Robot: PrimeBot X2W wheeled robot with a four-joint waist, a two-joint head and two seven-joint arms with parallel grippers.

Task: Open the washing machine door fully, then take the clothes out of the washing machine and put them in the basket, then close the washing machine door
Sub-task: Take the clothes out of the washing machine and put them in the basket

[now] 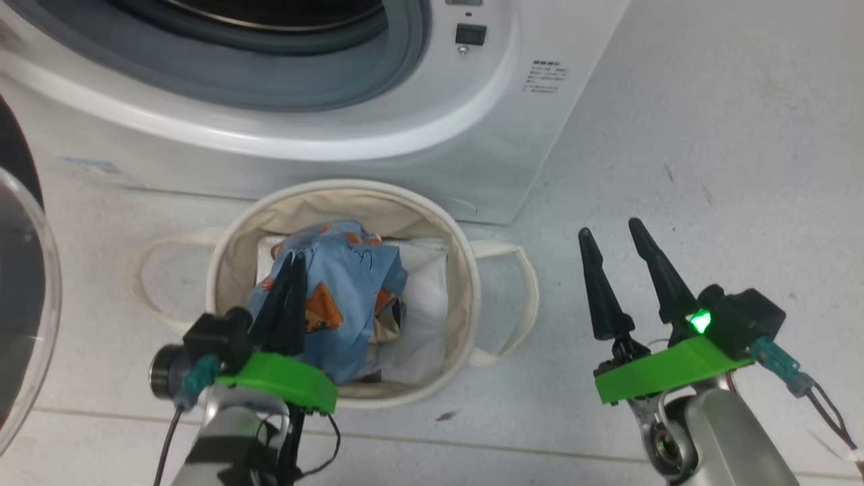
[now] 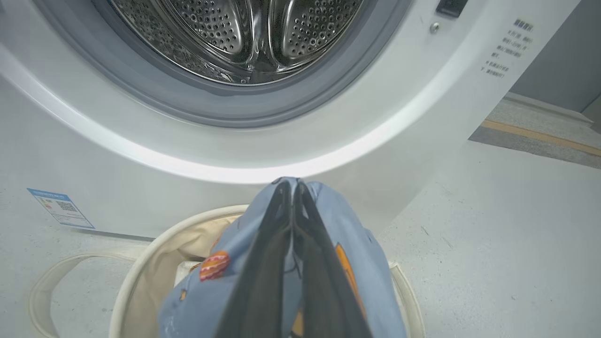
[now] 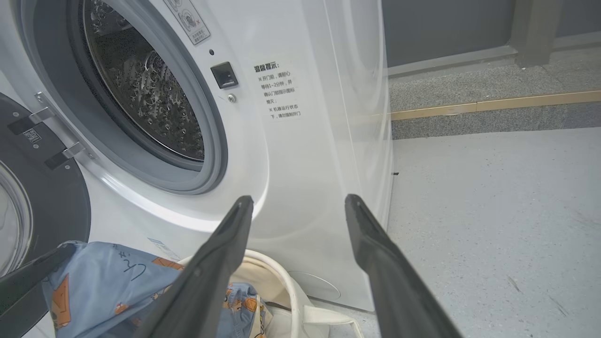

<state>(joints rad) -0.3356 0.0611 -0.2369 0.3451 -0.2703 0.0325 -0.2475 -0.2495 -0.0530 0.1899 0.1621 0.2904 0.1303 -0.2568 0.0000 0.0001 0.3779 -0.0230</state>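
My left gripper [image 1: 291, 260] is shut on the clothes [image 1: 351, 283], a light blue garment with orange figures. It hangs over the round cream basket [image 1: 466, 270], and its lower part reaches inside. In the left wrist view the fabric [image 2: 371, 244] wraps my closed left gripper [image 2: 292, 184] above the basket's rim [image 2: 155, 237]. My right gripper [image 1: 609, 229] stands open and empty over the floor, right of the basket. The washing machine [image 1: 405, 115] is behind the basket, with its drum mouth [image 2: 235, 42] bare. The washing machine door [image 1: 23, 283] is swung open at the far left.
A flat white sheet [image 1: 425, 304] lies in the basket under the garment. The basket's looped handles [image 1: 520, 283] stick out on both sides. In the right wrist view, my right gripper [image 3: 298, 199] points at the washer's corner [image 3: 328, 141]. Grey floor [image 1: 709, 169] stretches to the right.
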